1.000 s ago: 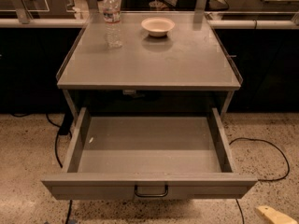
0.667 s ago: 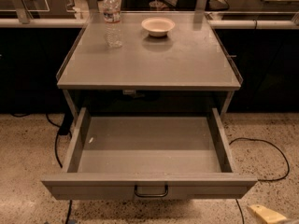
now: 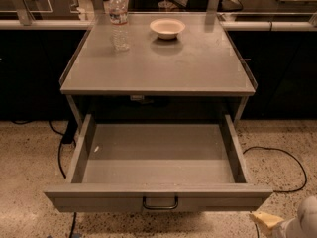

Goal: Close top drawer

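Room for moving lies mostly at 6 o'clock, where the speckled floor (image 3: 29,162) runs along the front of the top drawer (image 3: 99,201). The drawer stands pulled far out of the grey cabinet toward 6 o'clock. Its flat front panel spans most of the width of the view, and the dark loop handle (image 3: 160,203) sits at the panel's centre. Both side walls show full length, slanting back toward 12 o'clock under the cabinet top (image 3: 158,68). The grey inner bottom shows, with a small pale speck near the left wall at 8 o'clock.

The gripper (image 3: 267,221) sits at 5 o'clock, low in the corner, just below and outside the right end of the front panel, apart from it. Only a yellowish tip and a white rounded part show, and whether it is open or closed cannot be told.

A dark cable (image 3: 292,167) loops over the floor at 4 o'clock beside the drawer's right wall. Another cable (image 3: 59,152) trails down at 8 o'clock by the left wall.

On the cabinet top, a water bottle (image 3: 119,21) stands upright at 11 o'clock and a pale bowl (image 3: 167,28) sits at 12 o'clock, well apart from each other. Raised lips edge the top on both sides. Behind it, at 12 o'clock, run light rails and dark panels.
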You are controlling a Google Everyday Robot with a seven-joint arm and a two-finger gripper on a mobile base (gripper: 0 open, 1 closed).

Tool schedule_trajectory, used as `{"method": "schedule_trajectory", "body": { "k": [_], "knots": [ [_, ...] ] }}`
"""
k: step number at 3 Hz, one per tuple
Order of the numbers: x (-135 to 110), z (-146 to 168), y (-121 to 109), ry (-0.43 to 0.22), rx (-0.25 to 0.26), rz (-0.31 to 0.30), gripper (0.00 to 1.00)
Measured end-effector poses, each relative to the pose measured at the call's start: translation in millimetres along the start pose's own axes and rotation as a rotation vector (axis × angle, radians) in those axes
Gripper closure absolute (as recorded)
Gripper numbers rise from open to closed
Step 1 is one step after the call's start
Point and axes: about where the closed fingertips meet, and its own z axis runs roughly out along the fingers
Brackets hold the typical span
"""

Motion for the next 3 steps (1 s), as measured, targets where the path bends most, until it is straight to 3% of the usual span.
{"method": "schedule_trajectory", "body": {
  "k": [2, 3],
  "knots": [
    [1, 7, -17, -0.025, -0.024, 0.000, 0.00],
    [0, 9, -35, -0.068, -0.022, 0.006, 0.00]
  ]
}}
